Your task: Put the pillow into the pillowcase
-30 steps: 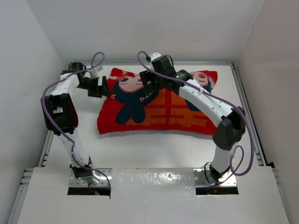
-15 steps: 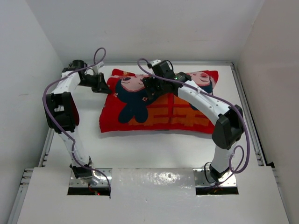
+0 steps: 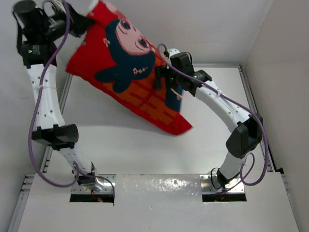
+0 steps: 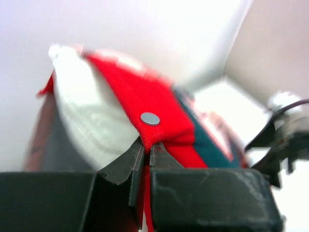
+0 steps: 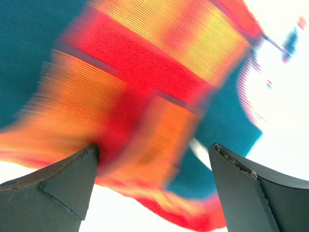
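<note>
Most of the task: being judged as done, since the pillow (image 4: 91, 125) is being shown as white filling inside the mouth of the pillowcase (image 3: 135, 82); white is bulging at that mouth, so tucking and closing are being left.
Left gripper (image 4: 147, 151): being clamped on the red hem just below a snap (image 4: 150, 118), high at the upper left.
Pillowcase: being hung aslant from that grip, its lower corner dangling over the table (image 3: 145, 154).
Right gripper (image 5: 154, 146): being held with fingers apart beside the case's right edge; blurred print is being seen between them, and contact cannot be told.
</note>
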### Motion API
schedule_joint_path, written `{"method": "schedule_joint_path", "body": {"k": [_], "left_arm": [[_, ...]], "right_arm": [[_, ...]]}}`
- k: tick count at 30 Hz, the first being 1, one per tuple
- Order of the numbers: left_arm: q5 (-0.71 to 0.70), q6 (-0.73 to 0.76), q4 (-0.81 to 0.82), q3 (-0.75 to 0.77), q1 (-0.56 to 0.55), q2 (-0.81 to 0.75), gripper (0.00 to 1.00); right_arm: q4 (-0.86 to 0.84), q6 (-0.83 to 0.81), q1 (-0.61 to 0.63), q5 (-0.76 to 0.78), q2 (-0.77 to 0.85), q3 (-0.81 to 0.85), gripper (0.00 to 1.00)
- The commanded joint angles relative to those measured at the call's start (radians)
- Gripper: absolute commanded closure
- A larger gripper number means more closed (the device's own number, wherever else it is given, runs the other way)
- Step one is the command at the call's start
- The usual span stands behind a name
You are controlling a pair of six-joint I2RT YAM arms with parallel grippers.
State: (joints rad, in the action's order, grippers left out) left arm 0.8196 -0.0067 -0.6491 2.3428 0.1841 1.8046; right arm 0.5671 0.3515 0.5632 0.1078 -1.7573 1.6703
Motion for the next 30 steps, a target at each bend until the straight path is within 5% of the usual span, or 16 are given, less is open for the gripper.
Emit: {"method": "schedule_joint_path", "body": {"k": [1,7,9,10,11,13,19,25,27,28,29,30], "left_arm": [[0.016,-0.197,0.411,0.182,0.031,-0.114,1.0],[0.09,-0.202,0.427,0.173,-0.114,-0.136,1.0],[0.069,-0.061,0.258,0.141,-0.222,-0.143,1.0],[-0.007,0.014,0.17,0.129,-0.361,-0.145,1.0],[-0.061,0.197,0.081,0.116,-0.436,-0.128,1.0],[-0.185,0.33,-0.133,0.04,-0.617,-0.102,1.0],[-0.191,0.327,-0.118,-0.166,-0.653,-0.07,1.0],[-0.26,0.428,-0.165,-0.218,-0.689,-0.024,1.0],[-0.266,0.451,-0.207,-0.235,-0.721,-0.005,0.81],[-0.258,0.456,-0.218,-0.246,-0.73,-0.002,0.65],[-0.248,0.455,-0.227,-0.249,-0.736,-0.004,0.35],[-0.238,0.449,-0.225,-0.247,-0.745,-0.005,0.24]], "right_arm": [[-0.12,0.09,-0.011,-0.129,0.01,0.037,0.08],[-0.329,0.257,0.023,-0.289,-0.056,0.14,0.1],[-0.454,0.36,0.03,-0.388,-0.074,0.097,0.09],[-0.476,0.392,0.03,-0.408,-0.076,0.077,0.09],[-0.477,0.403,0.026,-0.404,-0.068,0.053,0.09],[-0.39,0.374,0.008,-0.338,-0.035,0.001,0.07],[-0.248,0.4,-0.233,-0.165,0.303,-0.37,0.08],[-0.191,0.239,-0.253,-0.109,0.467,-0.501,0.04],[-0.158,0.241,-0.255,-0.109,0.463,-0.511,0.04],[-0.148,0.241,-0.253,-0.085,0.46,-0.523,0.04],[-0.133,0.239,-0.253,-0.076,0.46,-0.529,0.04],[-0.127,0.236,-0.256,-0.063,0.461,-0.537,0.04]]}}
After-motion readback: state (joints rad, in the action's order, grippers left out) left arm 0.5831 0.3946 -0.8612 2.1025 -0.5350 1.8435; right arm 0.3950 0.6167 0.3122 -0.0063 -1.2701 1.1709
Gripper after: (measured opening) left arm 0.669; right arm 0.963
